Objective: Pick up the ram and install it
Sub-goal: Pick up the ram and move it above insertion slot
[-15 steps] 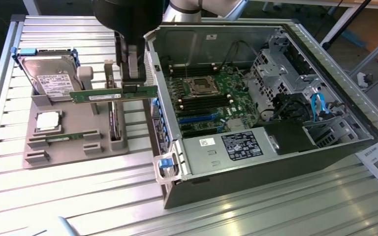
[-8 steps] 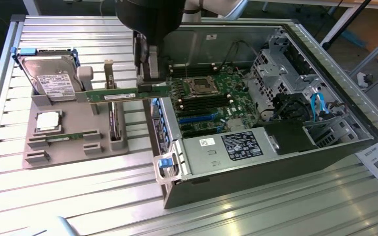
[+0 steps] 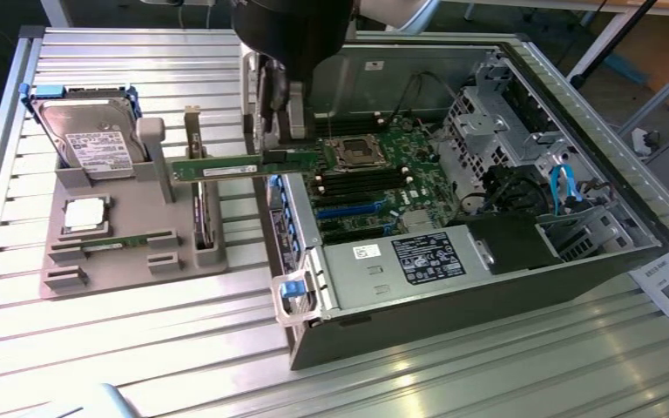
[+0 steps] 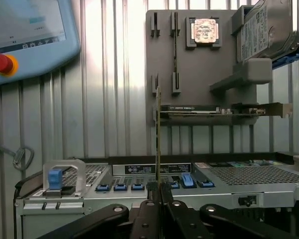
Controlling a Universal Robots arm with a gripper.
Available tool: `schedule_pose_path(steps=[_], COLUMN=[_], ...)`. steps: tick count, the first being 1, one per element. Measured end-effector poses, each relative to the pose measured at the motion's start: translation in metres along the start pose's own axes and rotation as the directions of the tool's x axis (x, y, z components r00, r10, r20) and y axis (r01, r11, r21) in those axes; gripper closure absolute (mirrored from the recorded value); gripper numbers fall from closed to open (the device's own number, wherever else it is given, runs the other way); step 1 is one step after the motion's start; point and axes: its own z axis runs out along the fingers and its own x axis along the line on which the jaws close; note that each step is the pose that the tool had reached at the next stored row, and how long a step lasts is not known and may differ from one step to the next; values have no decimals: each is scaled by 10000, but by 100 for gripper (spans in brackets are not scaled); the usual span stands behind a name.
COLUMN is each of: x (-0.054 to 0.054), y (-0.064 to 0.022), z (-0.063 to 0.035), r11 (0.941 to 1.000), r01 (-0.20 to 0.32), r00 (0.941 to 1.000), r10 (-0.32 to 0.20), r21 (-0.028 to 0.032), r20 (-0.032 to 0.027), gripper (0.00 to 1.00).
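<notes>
Tool [image 3: 274,155] clamped partway along the thin green ram stick [image 3: 195,169].
Its white label [image 3: 234,167] has unreadable print; the stick hangs level beside the open black computer case [image 3: 486,292].

Bright, even light is falling from overhead onto the slatted metal table [image 3: 137,348], and its ribs are throwing back white glare, strongest toward the exterior view's left side. In the wrist view those slats are washing out almost to white around the grey holder [image 4: 199,74]. My arm [image 3: 293,35] is showing as a black, featureless mass. Shadow is pooling inside the computer case [image 3: 451,322]. My gripper [image 4: 158,191] is sitting in gloom, and the ram [image 4: 158,139] pinched in it is reading as a thin dim line.
</notes>
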Motion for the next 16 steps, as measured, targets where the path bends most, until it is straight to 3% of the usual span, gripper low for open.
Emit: schedule_pose_path(steps=[16], x=[37], y=[-454], z=[-18], r11=[10000], r01=[0], r00=[10000], r10=[0], r21=[-3], r20=[0], gripper=[88])
